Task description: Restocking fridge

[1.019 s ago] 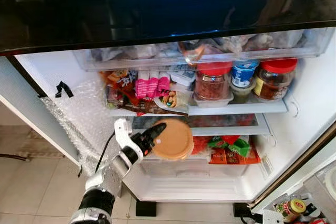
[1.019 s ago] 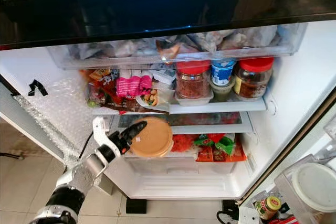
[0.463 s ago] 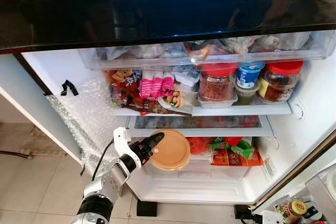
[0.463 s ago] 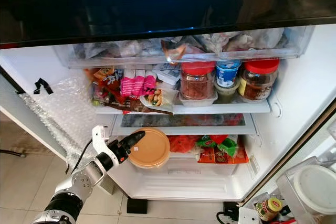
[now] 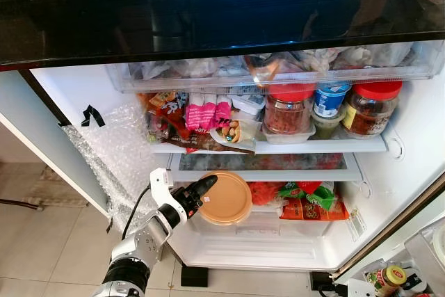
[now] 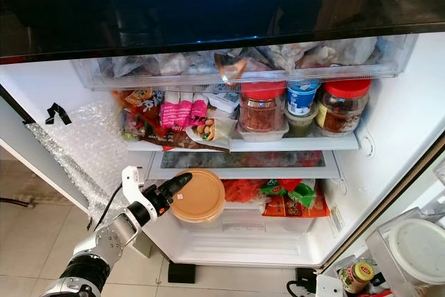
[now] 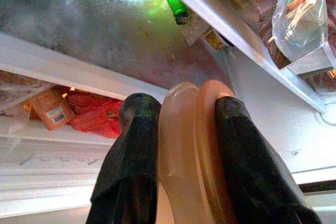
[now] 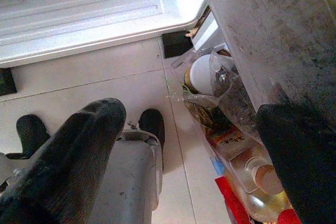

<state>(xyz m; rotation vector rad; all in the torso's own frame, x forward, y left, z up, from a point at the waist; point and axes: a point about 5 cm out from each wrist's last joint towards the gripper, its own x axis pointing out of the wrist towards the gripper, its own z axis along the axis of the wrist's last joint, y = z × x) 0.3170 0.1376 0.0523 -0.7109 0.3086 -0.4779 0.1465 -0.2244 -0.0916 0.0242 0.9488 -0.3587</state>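
Setting: An open fridge (image 5: 417, 137) seen from above and in front, its shelves crowded with food.
Left gripper: The left gripper (image 5: 198, 191) reaches in from the near left and is clamped on the edge of a round tan container (image 5: 224, 198); in the left wrist view its two black fingers (image 7: 131, 166) pinch the rim from either side.
Container: It hangs at the mouth of the lower shelf (image 5: 264, 166), left of centre, just above the clear drawer front (image 5: 257, 224). It is tilted with its lid toward the camera, likely because an edge grip lets it slide in under the shelf above.
Neighbours: Red and green packets (image 5: 306, 199) lie to its right on the same level. Red-lidded jars (image 5: 288, 109) and snack packs (image 5: 205, 113) fill the shelf above.
Right gripper: The right gripper (image 8: 199, 145) hangs idle over the tiled floor (image 8: 105, 93) beside door bottles (image 8: 247, 166), fingers spread and empty.
Stage: The container seems partly delivered, not yet set down.
Next: It probably needs pushing farther in, then levelling before release.
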